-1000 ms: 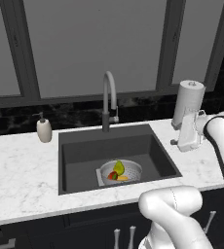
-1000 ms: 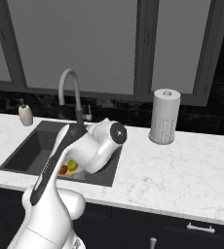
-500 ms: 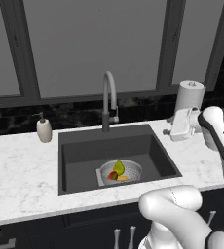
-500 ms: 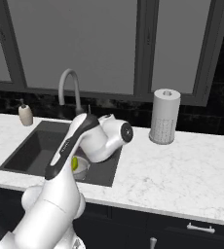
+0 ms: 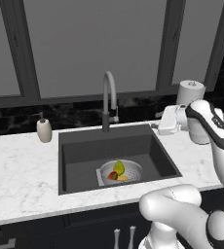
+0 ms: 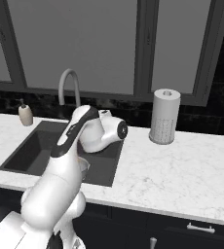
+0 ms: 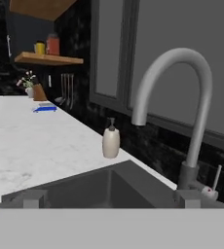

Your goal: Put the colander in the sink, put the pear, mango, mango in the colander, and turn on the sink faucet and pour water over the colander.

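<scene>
Beside the sink's right rim, the gripper (image 5: 158,127) hovers with jaws spread wide and empty, facing the sink faucet (image 7: 182,107). Its lever (image 7: 214,179) is small — a wide approach could miss it — while the colander (image 5: 121,172) with fruit sits in the sink (image 5: 80,155).

Frosted windows (image 5: 99,44), black backsplash (image 6: 201,124), white marble counter (image 6: 182,170), wooden shelf (image 7: 48,59)

light: even, dim, soft | shadows: faint | glare: none | focus: sharp | render: coarse, slightly pixelated
</scene>
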